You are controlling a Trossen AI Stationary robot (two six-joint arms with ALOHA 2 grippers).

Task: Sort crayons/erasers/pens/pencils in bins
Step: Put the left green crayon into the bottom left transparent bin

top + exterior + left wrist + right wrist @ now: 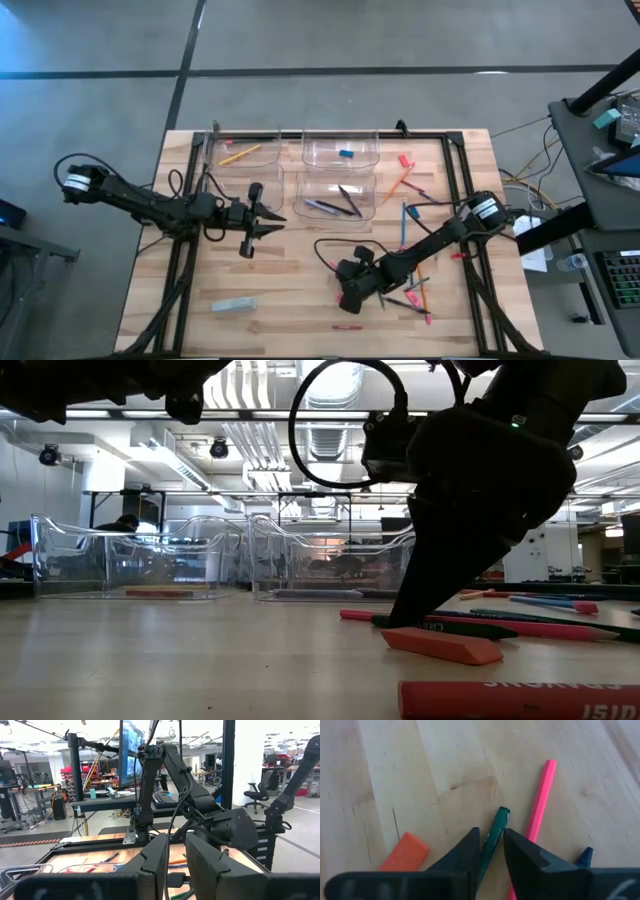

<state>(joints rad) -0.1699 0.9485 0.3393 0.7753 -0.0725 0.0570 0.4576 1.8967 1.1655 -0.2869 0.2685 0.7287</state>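
My right gripper (350, 295) is low over the table's near middle, closing on a dark green pen (492, 837) that lies among loose sticks. Beside it lie an orange-red eraser (405, 852) and a pink pencil (540, 800). Clear bins stand at the far middle. One holds an orange pencil (240, 153), one a blue eraser (346, 153), one dark pens (335, 205). My left gripper (268, 218) waits slightly open above the table's left, next to the bins, holding nothing. My right gripper has the dark green pen between its two fingers, a little back from the pen's end (501, 815). The fingers slant down at it from the table's right. The pen lies flat on the table (450, 628).
More pencils and crayons lie scattered at the right (410, 190), with a red eraser (405, 160) at the far right. A red crayon (347, 326) lies near the front edge and a grey block (233, 304) at the near left. A black frame (470, 180) borders the table.
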